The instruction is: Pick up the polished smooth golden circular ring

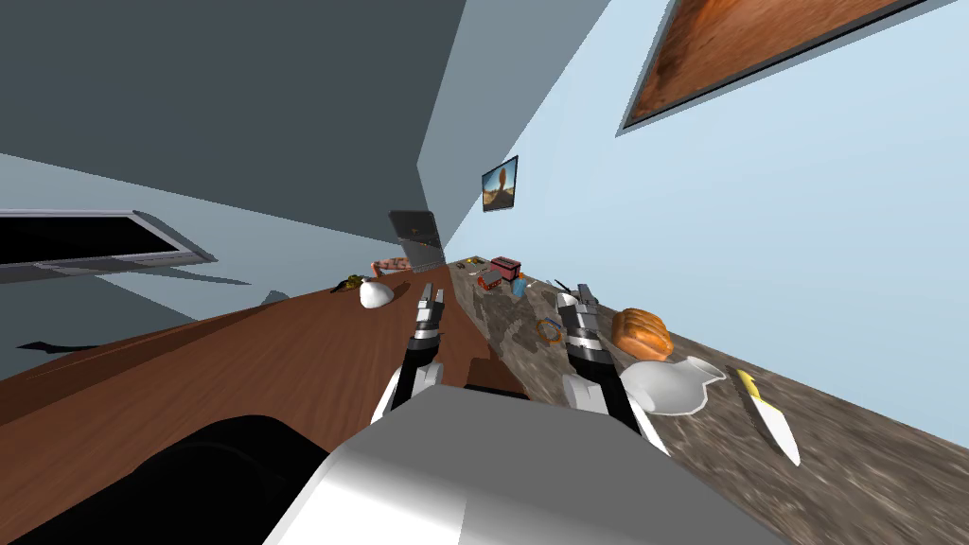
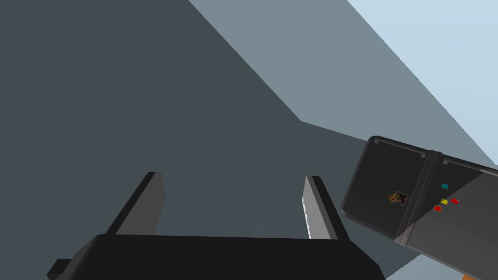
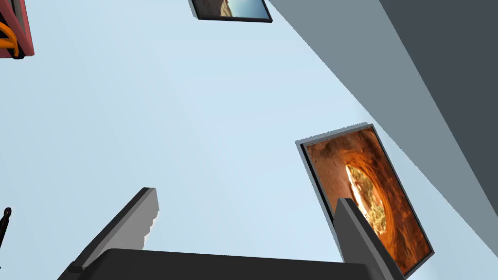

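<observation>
Your right gripper (image 1: 583, 295) hangs above the stone-patterned counter (image 1: 852, 473), its two fingers (image 3: 141, 214) spread apart with nothing between them. The tips aim up and away toward the wall, not down at the worktop. Left gripper (image 1: 432, 295), same story: fingers (image 2: 318, 209) parted and empty, and it sits out over the brown wood-look surface (image 1: 284, 360) beyond the counter's edge.

Now the ring (image 1: 549, 330): a small gold-orange loop on the counter, just beside your right wrist on its inner side. It lies between the two arms and back from the fingertips toward you. So the right arm is clearly the nearer one; the left would have to cross the counter edge to get there. Being round, the ring gives you no long axis to line up with, so one approach angle looks as good as another. I can't tell from here whether it lies dead flat.

The catch, as I read it, is that the gripper points the wrong way. You'd need to draw back, tip the wrist down and slide inward. Room for that looks fair on the inner side, with bare counter between ring and edge. The outer side is tighter: a bread loaf (image 1: 642, 332) just beside the gripper, a white jug (image 1: 672, 386) close by the forearm, a knife (image 1: 768, 418) farther out. Mind the jug with that elbow when you swing.
</observation>
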